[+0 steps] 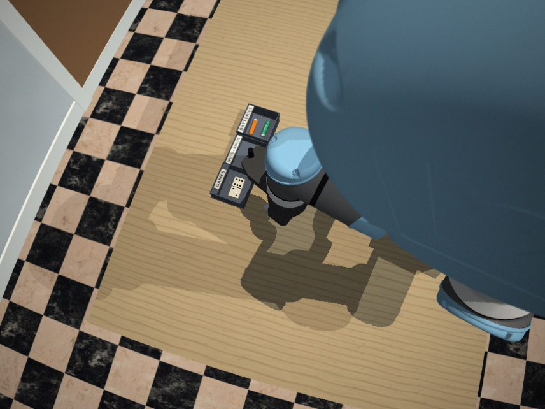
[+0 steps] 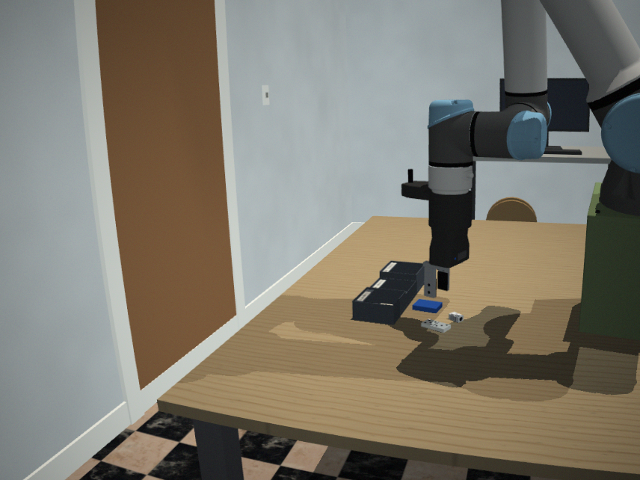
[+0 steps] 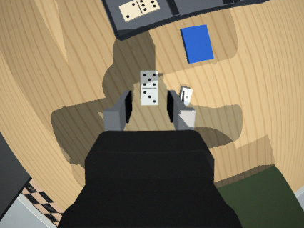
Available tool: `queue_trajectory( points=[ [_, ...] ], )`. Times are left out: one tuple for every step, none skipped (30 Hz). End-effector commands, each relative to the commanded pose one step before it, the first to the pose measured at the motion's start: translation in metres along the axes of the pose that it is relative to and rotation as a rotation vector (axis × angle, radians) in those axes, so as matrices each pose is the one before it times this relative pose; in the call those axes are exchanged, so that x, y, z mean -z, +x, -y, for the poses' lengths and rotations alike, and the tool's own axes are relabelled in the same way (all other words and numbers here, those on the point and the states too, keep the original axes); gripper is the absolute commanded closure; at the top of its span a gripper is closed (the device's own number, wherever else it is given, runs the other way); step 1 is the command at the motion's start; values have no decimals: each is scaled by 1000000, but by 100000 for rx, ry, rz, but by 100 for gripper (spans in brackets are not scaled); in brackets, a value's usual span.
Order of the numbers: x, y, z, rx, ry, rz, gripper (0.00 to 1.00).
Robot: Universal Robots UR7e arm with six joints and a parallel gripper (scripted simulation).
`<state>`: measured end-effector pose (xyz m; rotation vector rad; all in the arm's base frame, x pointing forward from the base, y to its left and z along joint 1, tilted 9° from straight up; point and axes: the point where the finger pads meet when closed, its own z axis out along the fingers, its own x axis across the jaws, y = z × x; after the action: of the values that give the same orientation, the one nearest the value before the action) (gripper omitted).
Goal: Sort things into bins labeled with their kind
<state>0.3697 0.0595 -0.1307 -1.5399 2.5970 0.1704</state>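
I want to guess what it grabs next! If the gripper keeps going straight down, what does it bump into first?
Most likely the white domino lying on the table; it sits right between the open, empty gripper fingers.

Table (image 2: 331,394) matt striped wood; bins (image 3: 133,29) matt dark plastic; domino (image 3: 149,88) smooth.

A wooden table (image 2: 331,394) stands on checkered floor (image 1: 63,227) — left of it, a grey wall (image 2: 320,73) with a brown door (image 2: 160,180).
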Motion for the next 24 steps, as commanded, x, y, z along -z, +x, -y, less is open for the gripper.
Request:
queue_trajectory(
  points=[
    [281,-153,249,52,107,43,21],
    [0,37,82,-34,3,-10,21],
    [0,-9,-19,8,-1,2,21],
    [-1,-2,-9,2,-1,1,21],
    [0,1,0,-1,0,0,21],
    [-3958,-37,-71,25,-2,8,21],
    [0,0,0,0,0,0,21],
    [0,0,0,0,0,0,21],
    [-3975,1,-13,0,-1,0,21],
    [-3972,1,-10,0,-1,0,21],
    [-4076,21,-38,0,2,1,21],
    [-3997,10,-23,0,0,0,21],
    [-3998,11,-22,0,0,0,21],
    [-3998,8,-15,0,0,0,21],
    [-3998,4,-3,0,0,0,21],
    [-3999,-1,12,0,0,0,21],
    [-3999,-6,28,0,0,0,21],
    [-3999,-11,43,0,0,0,21],
    [-3999,-16,56,0,0,0,21],
    [-3999,-20,66,0,0,0,21],
    [-2999,-23,75,0,0,0,21],
    [-1,-25,83,0,0,0,21],
    [73,-47,116,0,-3,-1,21],
    [0,0,0,0,0,0,21]
  ],
)
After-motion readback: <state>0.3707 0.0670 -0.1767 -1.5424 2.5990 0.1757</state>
